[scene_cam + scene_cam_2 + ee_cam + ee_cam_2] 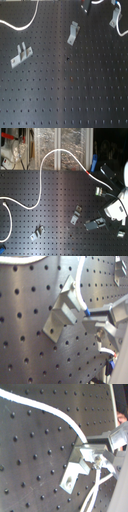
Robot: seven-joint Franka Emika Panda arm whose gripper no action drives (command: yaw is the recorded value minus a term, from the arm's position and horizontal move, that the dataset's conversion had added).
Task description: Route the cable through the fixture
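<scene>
The white cable (50, 154) runs from the second exterior view's left, loops up over the board's far edge and comes down to my gripper (101, 191). In both wrist views the gripper (98, 321) (98, 454) is shut on the cable (80, 291) (45, 406), partway along it. It holds the cable right beside an angled metal clip (62, 310) (75, 470) of the fixture. The cable passes over that clip's top edge. I cannot tell whether it sits in the slot.
The black perforated board (65, 90) carries other metal clips (21, 54) (74, 32) (116, 17), also seen as clips (76, 216) (37, 232). Cable loops (22, 24) lie at the first exterior view's upper left. The white arm (118, 208) fills the second exterior view's right.
</scene>
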